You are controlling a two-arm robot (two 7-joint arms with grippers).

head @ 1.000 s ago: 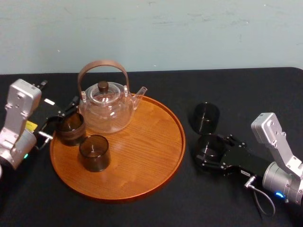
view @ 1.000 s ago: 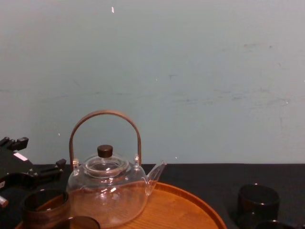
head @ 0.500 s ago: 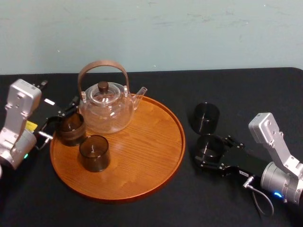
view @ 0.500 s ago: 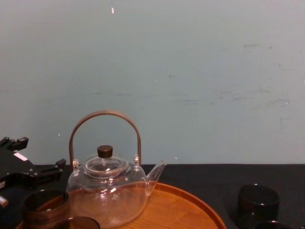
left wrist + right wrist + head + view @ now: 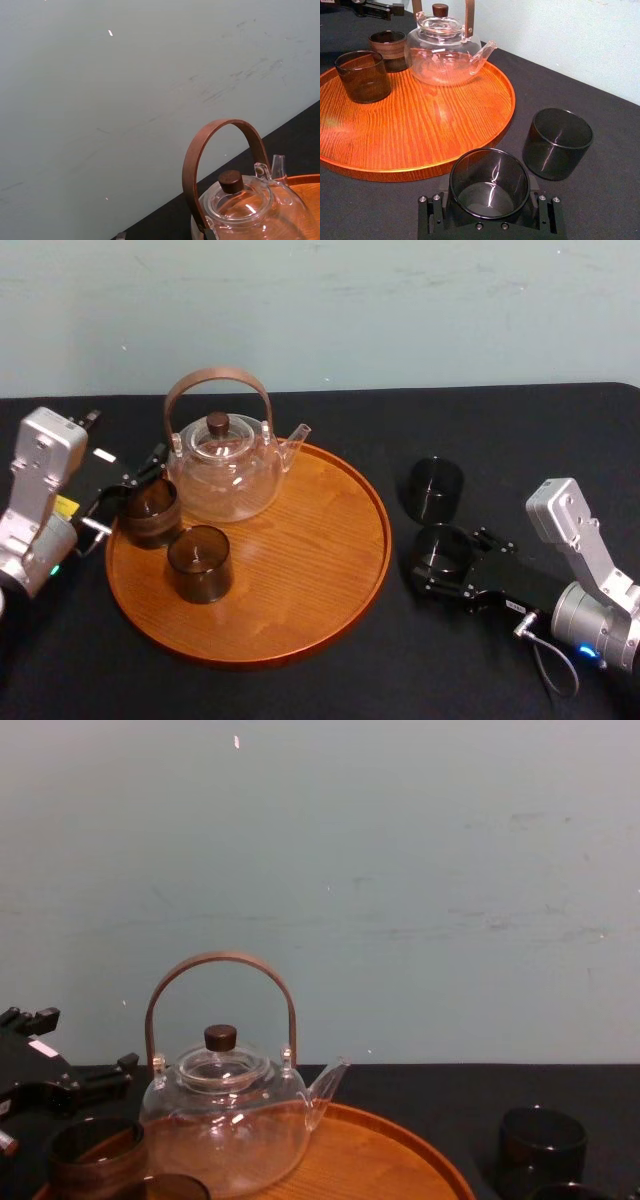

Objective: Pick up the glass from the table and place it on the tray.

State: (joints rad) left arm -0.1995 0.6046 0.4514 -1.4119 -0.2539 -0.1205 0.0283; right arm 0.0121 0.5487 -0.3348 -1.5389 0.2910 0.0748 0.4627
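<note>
While the right gripper [image 5: 432,566] clasps it, the smoky cylindrical glass [image 5: 443,548] is upright, mouth up, just right of the round orange-brown wooden tray [image 5: 300,570]; the left gripper [image 5: 125,495] rests at the tray's left edge.

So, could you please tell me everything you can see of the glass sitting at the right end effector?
The glass is a short, straight-walled tumbler of dark, smoky, see-through glass with a thin rim, and it looks empty. It stands upright, mouth up, on the black-clothed table, just off the tray at its right rim. The right end effector sits at table level around its near side. A second dark glass stands close behind it. The left end effector is at the tray's left edge.
</note>
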